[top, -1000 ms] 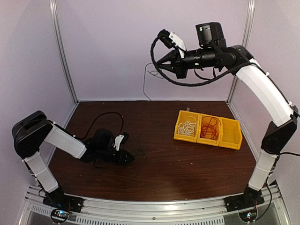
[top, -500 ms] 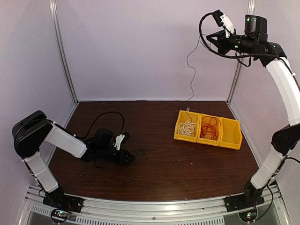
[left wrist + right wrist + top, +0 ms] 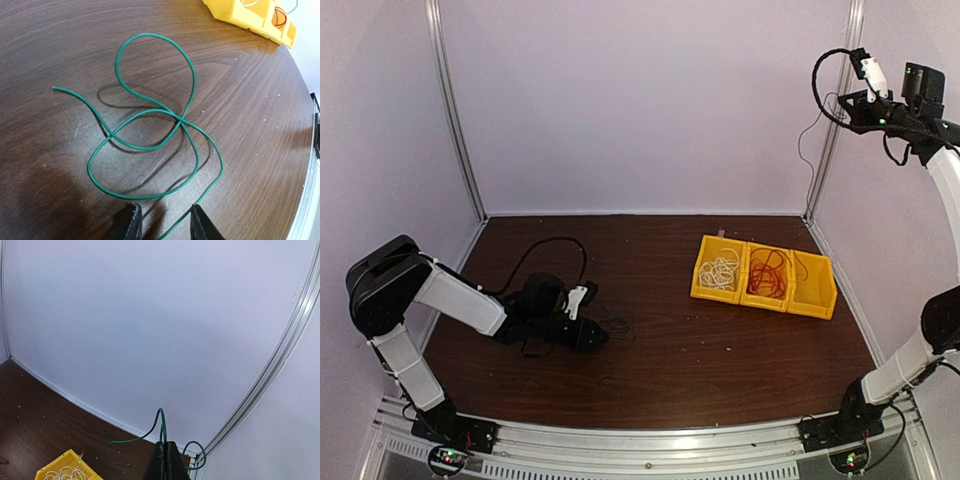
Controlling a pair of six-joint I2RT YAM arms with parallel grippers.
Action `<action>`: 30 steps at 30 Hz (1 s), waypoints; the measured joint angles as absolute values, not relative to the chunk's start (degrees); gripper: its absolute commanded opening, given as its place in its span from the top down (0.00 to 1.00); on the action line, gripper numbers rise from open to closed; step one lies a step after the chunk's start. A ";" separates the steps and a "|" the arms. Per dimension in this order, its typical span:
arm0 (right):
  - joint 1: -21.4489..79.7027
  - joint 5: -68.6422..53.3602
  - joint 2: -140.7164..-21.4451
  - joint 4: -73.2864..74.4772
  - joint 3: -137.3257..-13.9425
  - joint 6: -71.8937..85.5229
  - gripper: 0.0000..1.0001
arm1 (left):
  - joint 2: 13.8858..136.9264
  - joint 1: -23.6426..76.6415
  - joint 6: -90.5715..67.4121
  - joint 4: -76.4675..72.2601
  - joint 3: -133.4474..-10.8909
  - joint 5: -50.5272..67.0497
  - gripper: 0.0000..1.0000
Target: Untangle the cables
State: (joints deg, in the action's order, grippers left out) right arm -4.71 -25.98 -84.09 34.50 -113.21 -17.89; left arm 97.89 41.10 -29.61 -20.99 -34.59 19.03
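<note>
Right wrist view shows the right jaws clenched on a green cable [image 3: 162,427], raised high at the far right, probably so its tail hangs free above the yellow bin [image 3: 810,303], while the left jaws rest parted beside a second green cable [image 3: 181,120] looped on the surface [image 3: 250,100].

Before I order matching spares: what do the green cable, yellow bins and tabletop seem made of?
Green cable: probably plastic-sheathed wire, smooth, faintly glossy, holding springy loops. Yellow bins: apparently moulded plastic, even colour, thin walls. Tabletop: dark wood grain, possibly laminate, satin sheen, fine specks.
</note>
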 measured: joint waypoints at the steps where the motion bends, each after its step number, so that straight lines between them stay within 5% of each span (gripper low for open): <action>1: -5.30 -26.09 -83.74 34.46 -112.42 -17.82 1.00 | 97.89 41.10 -29.45 -20.82 -34.74 18.94 0.65; 30: -13.28 -26.79 -74.02 35.64 -86.41 -26.50 1.00 | 98.70 41.10 -26.89 -17.23 -37.56 17.63 0.64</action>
State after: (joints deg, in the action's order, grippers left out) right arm -13.28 -26.79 -74.02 35.64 -86.41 -26.50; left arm 98.70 41.10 -26.89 -17.23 -37.56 17.63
